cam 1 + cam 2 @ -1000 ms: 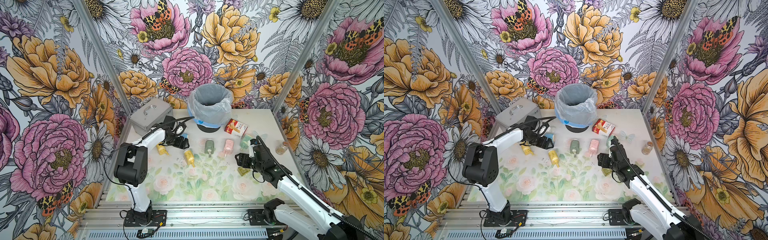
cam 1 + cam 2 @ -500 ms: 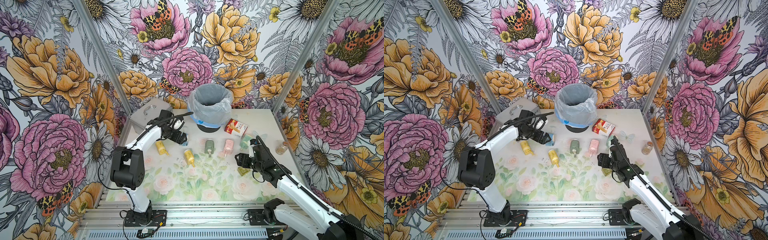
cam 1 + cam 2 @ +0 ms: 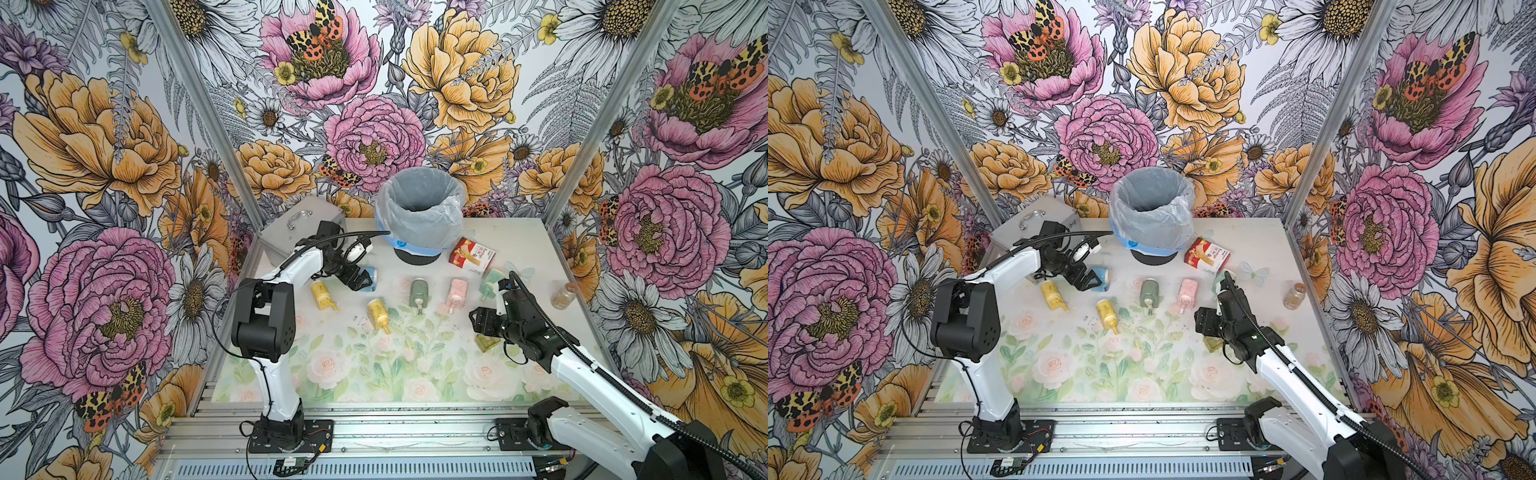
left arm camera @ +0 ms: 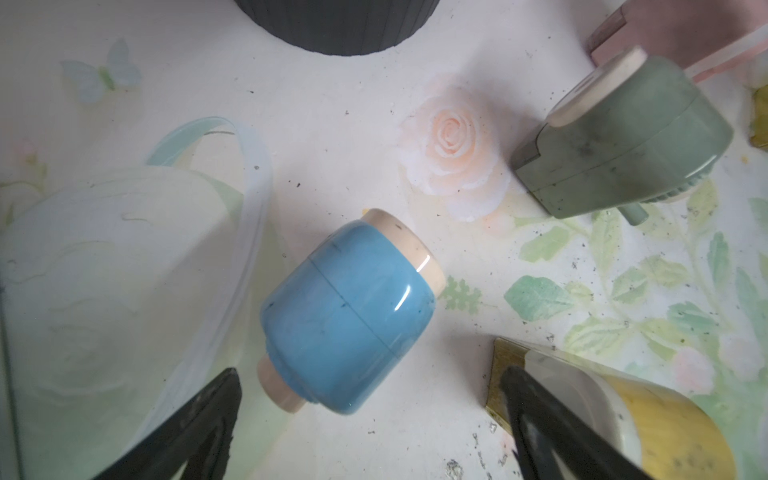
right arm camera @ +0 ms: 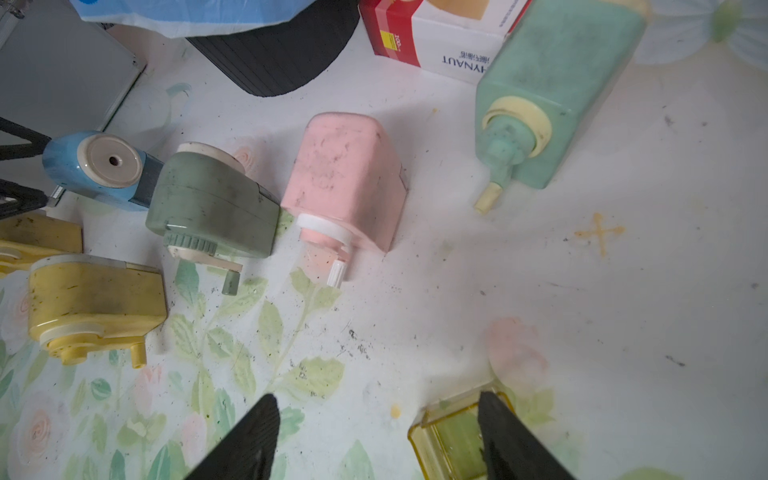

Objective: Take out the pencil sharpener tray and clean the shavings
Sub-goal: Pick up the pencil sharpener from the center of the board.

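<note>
My left gripper (image 3: 358, 283) is hanging wide open, straddling the glossy blue barrel-shaped sharpener (image 4: 349, 311), which is lying on its side, not clamped. Shavings (image 5: 353, 345) are lying as dark flecks on the matte rose-print mat (image 3: 374, 374). My right gripper (image 5: 378, 397) is hovering three-quarters open, gripping nothing. The translucent yellow-green boxy tray (image 5: 449, 444) is sitting on the mat under one finger. Floral walls (image 3: 374, 137) are enclosing everything.

Six sharpeners (image 3: 321, 293) (image 3: 371, 277) (image 3: 377, 312) (image 3: 418, 292) (image 3: 456, 292) (image 3: 491, 280), one tray (image 3: 487, 341), one bin (image 3: 419, 216), one carton (image 3: 472, 254), one jar (image 3: 563, 296), one tin (image 3: 299, 226).
</note>
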Available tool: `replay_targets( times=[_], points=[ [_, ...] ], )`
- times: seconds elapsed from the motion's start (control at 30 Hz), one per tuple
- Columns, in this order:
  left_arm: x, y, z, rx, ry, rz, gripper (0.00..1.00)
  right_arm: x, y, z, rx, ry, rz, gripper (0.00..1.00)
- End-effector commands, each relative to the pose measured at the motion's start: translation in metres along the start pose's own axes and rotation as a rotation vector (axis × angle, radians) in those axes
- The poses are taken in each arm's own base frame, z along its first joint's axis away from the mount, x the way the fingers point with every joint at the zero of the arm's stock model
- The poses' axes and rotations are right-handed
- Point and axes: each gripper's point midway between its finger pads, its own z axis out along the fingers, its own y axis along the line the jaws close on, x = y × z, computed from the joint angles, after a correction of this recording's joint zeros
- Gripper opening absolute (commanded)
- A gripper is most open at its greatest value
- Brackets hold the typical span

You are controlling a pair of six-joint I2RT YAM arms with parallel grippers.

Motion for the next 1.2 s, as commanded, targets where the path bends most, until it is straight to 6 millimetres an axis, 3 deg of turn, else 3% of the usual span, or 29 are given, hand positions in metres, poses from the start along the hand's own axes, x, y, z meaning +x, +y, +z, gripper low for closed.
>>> replay_targets(
  times=[0.0, 0.23, 0.53, 1.17],
  points=[
    [-0.023, 0.0, -0.013, 0.034, -0.091, 0.101, 0.99, -0.016, 0.006, -0.002, -0.014, -0.04, 0.019, 0.76],
    [-0.012, 0.008, -0.005, 0.076, -0.059, 0.192, 0.99, -0.014, 0.006, 0.002, -0.012, -0.018, 0.035, 0.76],
    [0.004, -0.002, 0.017, 0.168, 0.018, 0.311, 0.99, -0.016, 0.008, 0.004, -0.013, -0.011, 0.057, 0.76],
    [-0.004, 0.009, 0.029, 0.178, -0.004, 0.392, 0.99, -0.018, 0.009, 0.013, -0.002, 0.02, 0.067, 0.76]
  ],
)
